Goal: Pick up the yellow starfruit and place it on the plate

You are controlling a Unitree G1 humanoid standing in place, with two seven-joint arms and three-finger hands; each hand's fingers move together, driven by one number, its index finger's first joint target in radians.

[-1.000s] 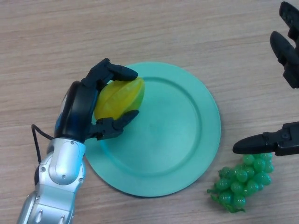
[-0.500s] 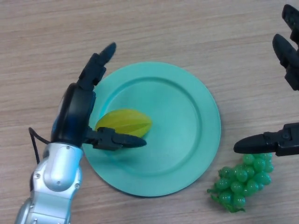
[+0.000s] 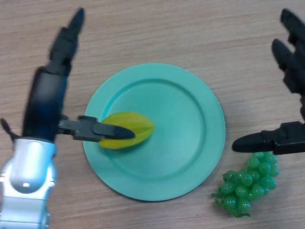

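Our left hand (image 3: 45, 102) is spread open, leaving the starfruit (image 3: 129, 129) resting on the plate (image 3: 190, 124); our right hand (image 3: 290, 95) idles open

There was one starfruit (image 3: 128, 130), one plate (image 3: 190, 143), one bunch of grapes (image 3: 245, 186) near right, and two hands: left (image 3: 45, 102), right (image 3: 288, 138).

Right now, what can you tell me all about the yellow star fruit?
The yellow starfruit is a smooth, shiny, ridged fruit, yellow with a greenish tinge, and looks like plastic. It lies on its side on the left part of the green plate, long way across. The open left hand hangs beside it, its thumb crossing over the fruit's left end.
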